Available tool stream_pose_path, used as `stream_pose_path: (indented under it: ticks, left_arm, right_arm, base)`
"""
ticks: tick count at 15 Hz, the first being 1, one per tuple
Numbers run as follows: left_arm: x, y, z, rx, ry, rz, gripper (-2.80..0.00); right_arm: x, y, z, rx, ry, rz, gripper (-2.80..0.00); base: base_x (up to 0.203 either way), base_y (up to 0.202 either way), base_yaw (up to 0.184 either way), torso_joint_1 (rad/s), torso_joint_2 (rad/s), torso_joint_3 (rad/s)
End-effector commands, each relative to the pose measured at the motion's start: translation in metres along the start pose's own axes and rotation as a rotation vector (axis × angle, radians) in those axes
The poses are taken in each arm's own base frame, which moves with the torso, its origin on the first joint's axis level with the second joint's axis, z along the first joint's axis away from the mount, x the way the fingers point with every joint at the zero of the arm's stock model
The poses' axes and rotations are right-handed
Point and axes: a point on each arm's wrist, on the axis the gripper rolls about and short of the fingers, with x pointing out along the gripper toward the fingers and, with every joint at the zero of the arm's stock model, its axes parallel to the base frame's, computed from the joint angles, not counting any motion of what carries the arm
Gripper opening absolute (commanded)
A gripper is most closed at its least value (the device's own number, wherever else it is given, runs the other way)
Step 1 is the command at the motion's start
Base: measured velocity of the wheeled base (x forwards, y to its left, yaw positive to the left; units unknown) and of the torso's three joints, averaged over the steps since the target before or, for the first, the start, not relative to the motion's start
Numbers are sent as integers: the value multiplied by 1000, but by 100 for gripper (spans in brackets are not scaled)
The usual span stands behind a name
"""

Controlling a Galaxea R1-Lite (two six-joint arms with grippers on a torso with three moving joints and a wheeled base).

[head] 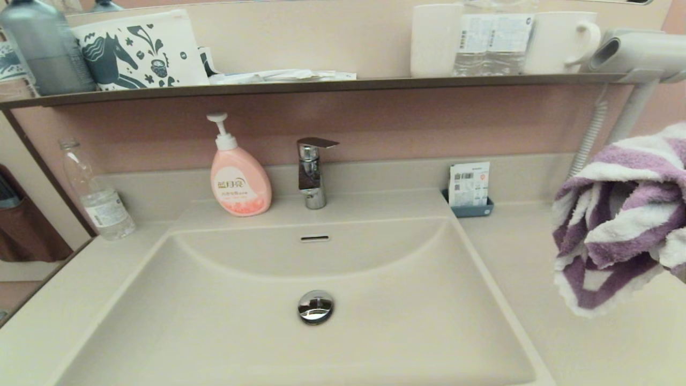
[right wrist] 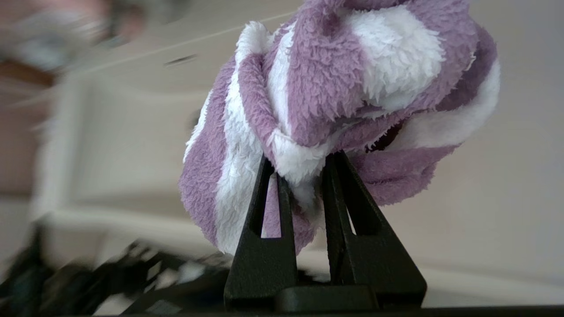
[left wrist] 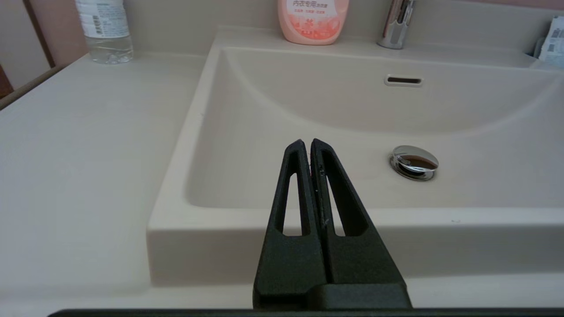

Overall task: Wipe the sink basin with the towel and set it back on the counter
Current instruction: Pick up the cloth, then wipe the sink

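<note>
the desk (head: 589,321), a cream vanity top moulded in one piece with the sink basin (head: 375,332), takes up most of the room in front of the robot. the basin lies bare, with its chrome drain plug (head: 315,306) near the middle and the overflow slot (head: 314,238) on the back slope under the faucet (head: 311,171).

next in size is the towel (head: 621,220), purple and white striped, bunched into a loose ball and hanging in the air above the right part of the desk, well clear of the basin. the right hand (right wrist: 304,176) has its fingers pinched narrow on a fold of the cloth, with most of the bundle bulging beyond the tips. the left hand (left wrist: 310,147) sits at the near edge of the basin, fingers pressed together and holding nothing, parked.

the wiping looks not yet begun; the step in hand seems to be carrying the towel over to the basin. to do it well, i'd bring the bundle across and down onto the basin floor, so the loose bulk, not the fingertips, meets the surface. the strokes should be broad and steer around the drain plug, keeping away from the pink soap bottle (head: 238,177) by the faucet.
</note>
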Motion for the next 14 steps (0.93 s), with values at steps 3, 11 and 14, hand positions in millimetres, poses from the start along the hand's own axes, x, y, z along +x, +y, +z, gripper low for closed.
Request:
stream_pose_path:
  ticks: [3,11,14]
  left_arm:
    - [0,0,0,0,0,1,-280]
    - [0,0,0,-1,0,1,-280]
    - [0,0,0,-1,0,1,-280]
  right_arm:
    - [2,25,-8,25,74,140,-280]
    - [165,96,-50,-74,305,-47,-280]
    - [224,108,-80,-145,358,-205,-280]
  base:
    - [0,0,0,0,0,0]
    - [0,0,0,0,0,0]
    - [0,0,0,0,0,0]
